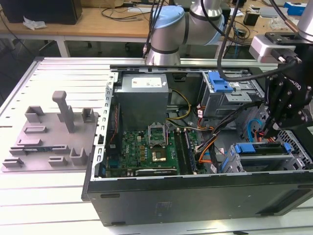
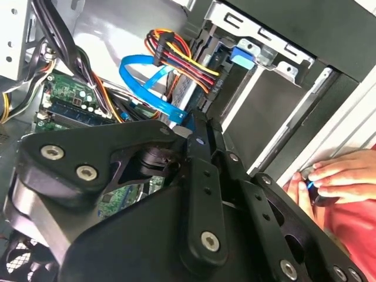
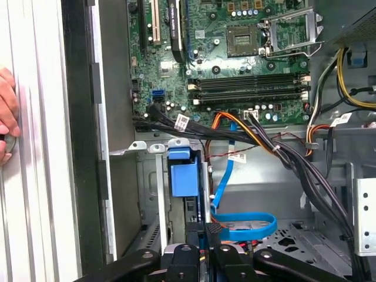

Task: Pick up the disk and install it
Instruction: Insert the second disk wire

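The disk (image 1: pixel 259 148), silver with a blue carrier frame, sits in the drive bay at the exterior view's right end of the open computer case (image 1: pixel 195 196). My black gripper (image 1: pixel 270 131) reaches down to the cable plugs beside it. In the first wrist view the fingers (image 3: pixel 214 234) stand close together on the blue data cable's plug, just behind the carrier's blue end (image 3: pixel 180 173). The second wrist view has the gripper (image 2: pixel 197 124) closed over a bit of blue data cable, with the bay's metal frame (image 2: pixel 276 61) beyond.
Blue data cable (image 3: pixel 247 226) and bundled power cables (image 3: pixel 276 153) run close beside the bay. Motherboard (image 1: pixel 146 147) and grey power supply (image 1: pixel 142 95) fill the rest of the case. A person's hand (image 2: pixel 341 176) rests on the table by the case wall. Grey fixture plate (image 1: pixel 49 137) lies left.
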Controlling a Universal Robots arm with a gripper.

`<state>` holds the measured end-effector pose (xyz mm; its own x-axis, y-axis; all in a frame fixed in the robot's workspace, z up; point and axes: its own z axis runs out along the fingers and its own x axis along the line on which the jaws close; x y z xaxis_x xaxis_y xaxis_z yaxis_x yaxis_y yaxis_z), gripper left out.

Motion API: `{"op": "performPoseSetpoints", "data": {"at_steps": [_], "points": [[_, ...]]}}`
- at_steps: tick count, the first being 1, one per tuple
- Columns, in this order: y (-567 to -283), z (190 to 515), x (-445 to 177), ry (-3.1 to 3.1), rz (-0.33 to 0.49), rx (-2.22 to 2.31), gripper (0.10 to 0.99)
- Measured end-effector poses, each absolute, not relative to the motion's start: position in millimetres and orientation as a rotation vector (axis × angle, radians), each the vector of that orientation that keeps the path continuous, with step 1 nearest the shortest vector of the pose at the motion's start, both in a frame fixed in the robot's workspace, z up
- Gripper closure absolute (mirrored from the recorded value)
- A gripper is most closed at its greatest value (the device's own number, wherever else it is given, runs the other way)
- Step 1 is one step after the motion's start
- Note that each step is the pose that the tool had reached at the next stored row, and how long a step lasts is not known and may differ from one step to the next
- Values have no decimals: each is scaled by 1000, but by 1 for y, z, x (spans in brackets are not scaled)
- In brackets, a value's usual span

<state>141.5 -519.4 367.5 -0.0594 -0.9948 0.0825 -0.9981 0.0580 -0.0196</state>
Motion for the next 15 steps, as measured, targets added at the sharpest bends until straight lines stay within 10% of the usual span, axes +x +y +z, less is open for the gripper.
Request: {"op": "performPoseSetpoints", "data": {"at_steps": [15], "points": [[-533,366,141,-2289,6,2178,925]]}}
